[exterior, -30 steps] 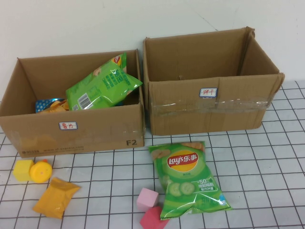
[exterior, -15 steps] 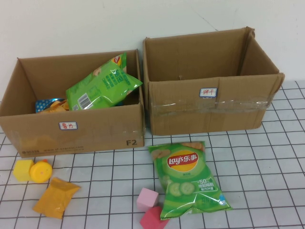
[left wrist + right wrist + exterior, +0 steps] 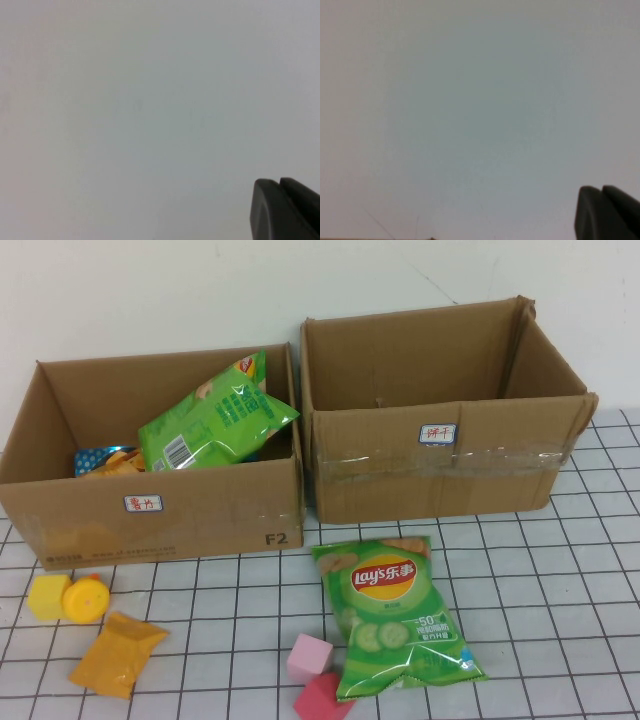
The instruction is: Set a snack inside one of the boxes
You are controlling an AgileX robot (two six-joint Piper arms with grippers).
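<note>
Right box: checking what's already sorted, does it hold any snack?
No, the right box shows only bare cardboard inside; the Lay's bag lies on the table.

Glossy foil crisp bag (image 3: 397, 616), matt cardboard boxes (image 3: 150, 515), possibly foam blocks (image 3: 309, 658)

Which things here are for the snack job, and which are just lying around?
For the job:
- Lay's chip bag on the table
- orange snack packet
- left box, already holding a green bag
- right box
- left gripper and right gripper, both seen only in their wrist views

Just lying about:
- pink block
- red block
- yellow block
- yellow cap
</note>
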